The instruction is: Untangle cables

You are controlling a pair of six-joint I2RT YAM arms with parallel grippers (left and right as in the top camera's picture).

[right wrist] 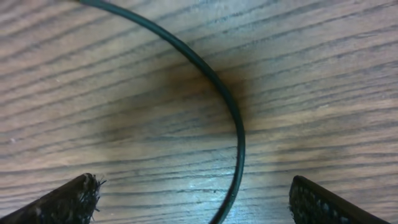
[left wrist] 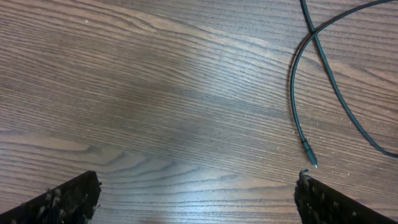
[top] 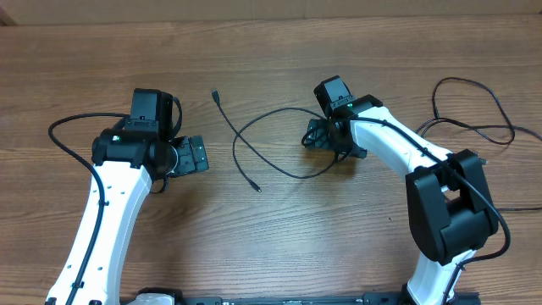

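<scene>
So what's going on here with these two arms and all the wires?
Two robot arms are working on untangling thin black cables lying on a wooden table. Right now neither arm holds anything. The right gripper is open and hovers low over a curved stretch of cable that runs between its fingers. The left gripper is open over bare table, with a cable's plug end lying well below the fingers. Two strands cross in the middle.

No readable txt, brands or nos., none on cables (right wrist: 240,134), arm casings (top: 445,212) perhaps too small overhead
</scene>
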